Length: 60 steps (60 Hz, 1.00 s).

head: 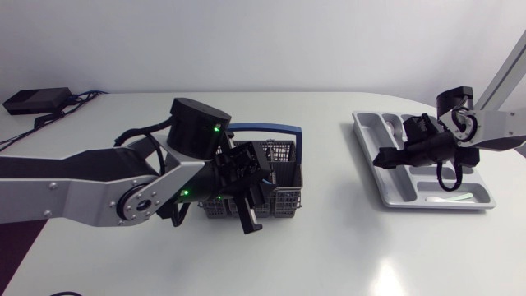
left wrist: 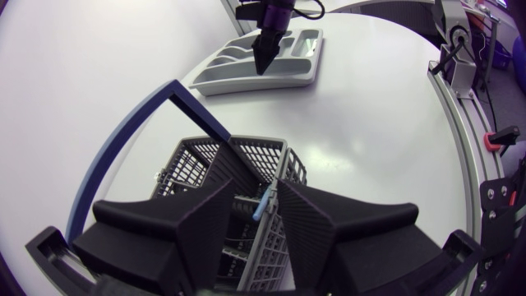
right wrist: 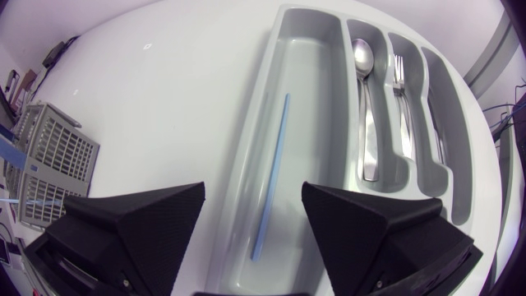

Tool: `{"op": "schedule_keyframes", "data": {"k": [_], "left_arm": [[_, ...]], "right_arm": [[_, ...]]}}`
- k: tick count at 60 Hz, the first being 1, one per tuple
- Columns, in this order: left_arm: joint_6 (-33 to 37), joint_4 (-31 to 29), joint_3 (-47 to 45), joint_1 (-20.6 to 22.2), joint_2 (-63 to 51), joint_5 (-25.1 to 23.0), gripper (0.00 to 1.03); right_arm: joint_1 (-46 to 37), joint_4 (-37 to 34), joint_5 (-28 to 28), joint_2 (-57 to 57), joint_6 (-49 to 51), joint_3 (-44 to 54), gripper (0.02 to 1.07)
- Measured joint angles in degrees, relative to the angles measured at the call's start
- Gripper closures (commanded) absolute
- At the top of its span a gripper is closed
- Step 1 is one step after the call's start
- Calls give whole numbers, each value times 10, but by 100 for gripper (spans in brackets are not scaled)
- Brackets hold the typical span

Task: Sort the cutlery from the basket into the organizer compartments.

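While the left gripper (left wrist: 256, 193) hung over the wire basket (head: 283, 177) at centre frame of the head view, its fingers stood a little apart and pinched nothing. The gap was narrow but wider than the light-blue stick (left wrist: 261, 203) whose top end showed in it, and that stick stood inside the basket. The basket's blue handle (head: 265, 128) arched up behind the left arm.

The right gripper (right wrist: 253, 193) was spread wide and empty, over the grey organizer (head: 367, 154) at the right of the head frame. Under it, in the long compartment, lay a second light-blue stick (right wrist: 272, 173) flat along the length. In the narrow compartments ahead of the gripper lay a spoon (right wrist: 366, 107) and, one slot over, a fork (right wrist: 401, 99). The next slot held something metal, too unclear to tell. Basket and organizer sat well apart on the white table (head: 329, 247).
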<state>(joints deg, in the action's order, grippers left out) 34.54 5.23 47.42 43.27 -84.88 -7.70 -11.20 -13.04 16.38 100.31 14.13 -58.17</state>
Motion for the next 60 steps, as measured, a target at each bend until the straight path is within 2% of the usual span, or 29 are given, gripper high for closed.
{"op": "schedule_keyframes", "data": {"k": [7,21,30,39,60], "left_arm": [[0,-9,0,-1,-5,-6,75],[0,-11,0,-11,-6,-15,82],[0,-11,0,-12,-8,-15,89],[0,-19,6,-12,-11,-16,100],[0,-101,64,-24,-11,-37,100]], "right_arm": [[5,0,0,-25,0,13,18],[17,0,0,-55,0,32,18],[24,0,0,-70,0,50,18],[41,-2,0,-104,0,64,17],[97,-15,1,-177,11,103,16]]}}
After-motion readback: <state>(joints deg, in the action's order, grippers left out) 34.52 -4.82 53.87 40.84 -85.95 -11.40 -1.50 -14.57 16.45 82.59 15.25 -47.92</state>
